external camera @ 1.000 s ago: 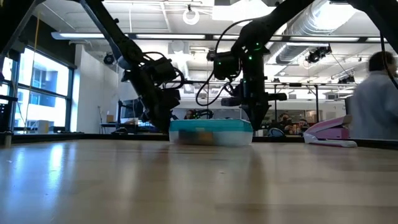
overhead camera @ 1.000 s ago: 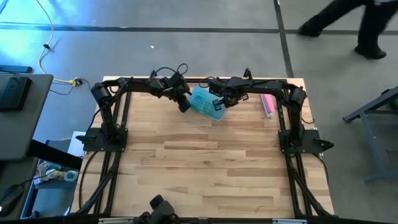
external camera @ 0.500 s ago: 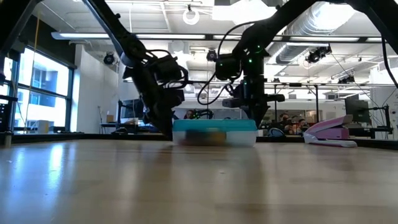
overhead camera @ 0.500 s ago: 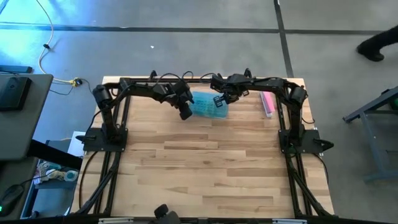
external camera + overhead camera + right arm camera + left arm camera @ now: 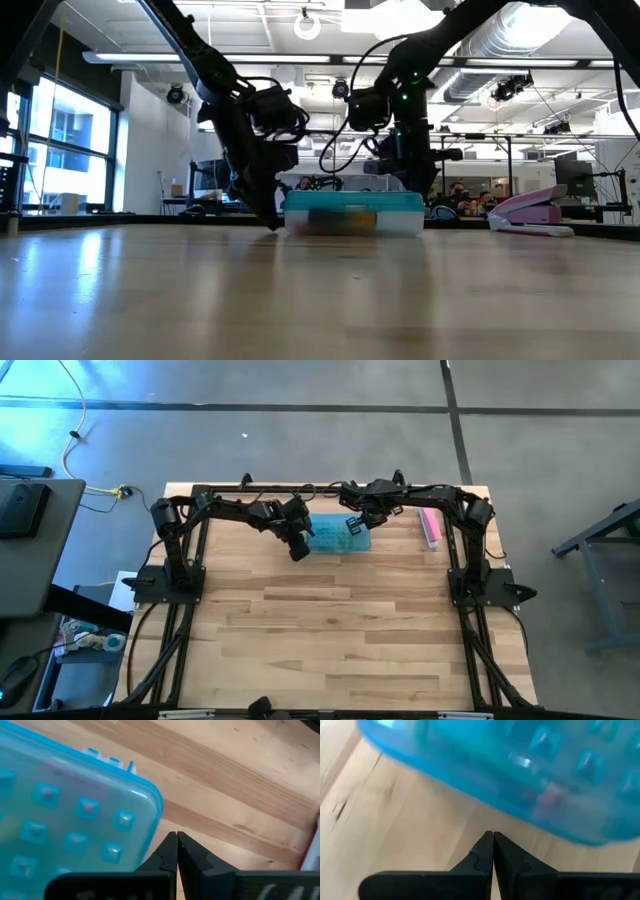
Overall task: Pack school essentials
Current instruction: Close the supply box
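Both grippers, L [image 5: 298, 549] & R [image 5: 352, 526], fingers closed, flank lidded blue box [image 5: 338, 536] w/ blurred contents inside

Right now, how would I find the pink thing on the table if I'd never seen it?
Look at the far edge of the wooden table, near the right arm's base. Past the blue-lidded clear box lies a pink oblong bar, alone. It is the only pink thing, long and thin.

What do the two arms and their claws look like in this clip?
Both arms are black, slim jointed links on black frame bases, with loose black cables looping over the upper joints. The left claw and right claw each end in two flat, dark fingers tapering to a pointed tip. In the low view, small green lights glow on the right arm. No markings are readable.
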Motion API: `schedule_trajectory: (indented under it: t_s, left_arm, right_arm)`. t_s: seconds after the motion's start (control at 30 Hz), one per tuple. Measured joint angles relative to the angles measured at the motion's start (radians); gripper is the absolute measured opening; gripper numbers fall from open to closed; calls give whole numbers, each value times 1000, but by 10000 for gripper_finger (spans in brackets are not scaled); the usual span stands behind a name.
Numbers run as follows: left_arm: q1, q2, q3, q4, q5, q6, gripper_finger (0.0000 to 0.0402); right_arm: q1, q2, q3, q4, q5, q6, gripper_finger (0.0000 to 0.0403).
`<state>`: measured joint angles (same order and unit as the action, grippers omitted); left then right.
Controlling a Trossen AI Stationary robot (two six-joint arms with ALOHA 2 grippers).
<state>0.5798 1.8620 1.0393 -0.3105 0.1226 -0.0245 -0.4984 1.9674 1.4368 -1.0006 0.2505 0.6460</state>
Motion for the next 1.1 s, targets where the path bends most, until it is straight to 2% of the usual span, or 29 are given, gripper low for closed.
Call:
schedule_trajectory:
  t_s: [0.3,0.4,0.53,0.7,0.83,1.1]
  left_arm:
    - [29,-75,0,-53,-10,10,0]
    - [37,-129,0,-91,-44,18,0]
    - [35,-227,0,-97,-55,51,0]
    - [0,-307,0,45,36,88,0]
    - [-28,-299,1,155,154,30,0]
    - [-88,-219,0,169,115,2,0]
  right_arm:
    - [-1,-87,0,-43,49,4,0]
    - [4,-144,0,-62,45,7,0]
    - [31,-217,0,-48,-34,11,0]
    - [81,-244,2,19,-129,71,0]
    - [124,-225,2,79,-177,112,0]
    - [165,-186,2,92,-175,187,0]
